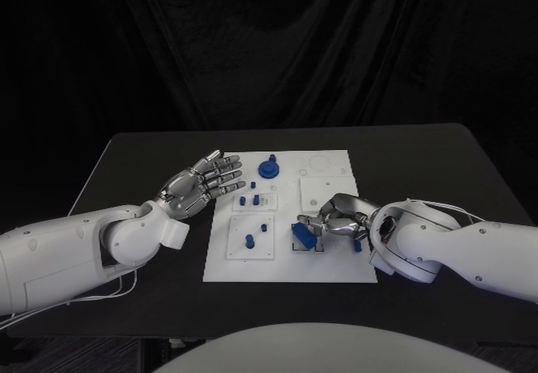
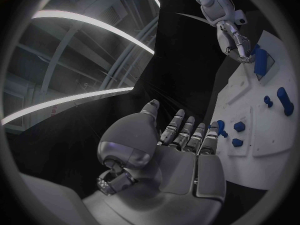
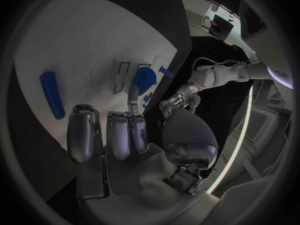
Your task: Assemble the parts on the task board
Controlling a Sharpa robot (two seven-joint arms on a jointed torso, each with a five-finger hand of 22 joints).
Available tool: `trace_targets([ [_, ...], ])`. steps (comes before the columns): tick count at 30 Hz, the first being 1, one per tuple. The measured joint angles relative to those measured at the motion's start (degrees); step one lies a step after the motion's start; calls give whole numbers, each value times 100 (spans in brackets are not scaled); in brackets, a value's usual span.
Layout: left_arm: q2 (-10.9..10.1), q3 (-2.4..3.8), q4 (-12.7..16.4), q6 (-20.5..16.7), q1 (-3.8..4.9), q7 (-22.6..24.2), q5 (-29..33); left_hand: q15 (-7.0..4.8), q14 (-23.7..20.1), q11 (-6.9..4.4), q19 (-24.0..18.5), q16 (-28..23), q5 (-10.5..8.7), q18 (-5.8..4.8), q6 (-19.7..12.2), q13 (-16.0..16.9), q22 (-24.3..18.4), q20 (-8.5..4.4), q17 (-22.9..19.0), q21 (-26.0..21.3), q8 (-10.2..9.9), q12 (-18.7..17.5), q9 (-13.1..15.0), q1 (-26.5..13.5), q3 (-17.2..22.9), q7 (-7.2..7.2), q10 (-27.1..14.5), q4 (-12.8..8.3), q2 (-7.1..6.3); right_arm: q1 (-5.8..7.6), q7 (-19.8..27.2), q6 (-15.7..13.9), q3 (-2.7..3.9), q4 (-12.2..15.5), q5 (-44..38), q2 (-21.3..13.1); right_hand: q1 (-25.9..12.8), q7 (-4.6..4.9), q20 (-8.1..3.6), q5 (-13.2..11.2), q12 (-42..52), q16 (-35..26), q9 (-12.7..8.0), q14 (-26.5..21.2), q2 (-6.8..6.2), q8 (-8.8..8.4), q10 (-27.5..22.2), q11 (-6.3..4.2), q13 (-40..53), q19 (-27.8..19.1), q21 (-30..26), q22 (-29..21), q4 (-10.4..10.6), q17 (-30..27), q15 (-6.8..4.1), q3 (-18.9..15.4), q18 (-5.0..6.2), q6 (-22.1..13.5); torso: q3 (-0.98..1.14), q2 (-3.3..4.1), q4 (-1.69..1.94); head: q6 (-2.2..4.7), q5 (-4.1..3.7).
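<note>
Worktop (image 1: 146,155): black, white board (image 1: 331,268) at its middle
Head view: left robot hand (image 1: 202,184) spread, holding nothing, beside board; right robot hand (image 1: 333,220) over board, grips nothing
Right wrist view: blue peg (image 3: 52,94) lies on board

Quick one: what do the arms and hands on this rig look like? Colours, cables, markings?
Both arms have smooth, rounded glossy white shells. The left hand and right hand are silver metal with segmented fingers and darker pads. Thin white cables loop off the right arm near the wrist and beneath the left arm. I see no clear markings.
</note>
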Motion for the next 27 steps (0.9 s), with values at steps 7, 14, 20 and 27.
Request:
trace_targets([
  [7,-2,-2,-2,2,-9,-6,0,0,0,0,0,0,0,0,0,0,0,0,0,0,0,0,0,0,0,0,0,0,0,0,130,-144,2,93,0,-153,-126,-29,0,0,0,0,109,0,160,68,0,0,0,0,22,0,23,0,0,-159,0,29,1,-5,-4,0,20],
  [14,-3,-1,-5,3,-13,-10,0,0,0,0,21,0,0,1,0,0,0,-21,-1,0,24,0,0,0,0,0,0,0,0,0,151,-125,0,108,1,-215,-232,-29,0,-47,0,0,162,0,266,103,0,0,-1,0,22,0,29,0,0,-255,1,29,1,-13,-5,0,44],
  [20,-2,0,-8,5,-16,-13,0,0,0,0,20,0,0,1,0,0,0,-20,-1,0,24,0,0,0,0,0,0,0,0,0,169,-44,-1,108,30,-224,-302,-29,0,-75,0,1,196,0,337,130,0,0,-1,0,22,-1,25,0,0,-325,0,29,-3,-16,-4,0,60],
  [27,-2,0,-11,8,-19,-14,0,0,0,0,21,0,0,1,0,0,-1,-21,-1,0,24,0,0,0,0,0,0,0,0,0,194,96,-1,114,82,-205,-306,-29,0,-96,0,1,214,0,386,156,0,0,-1,0,51,-1,16,0,0,-348,0,29,-4,-15,-2,-1,75],
])
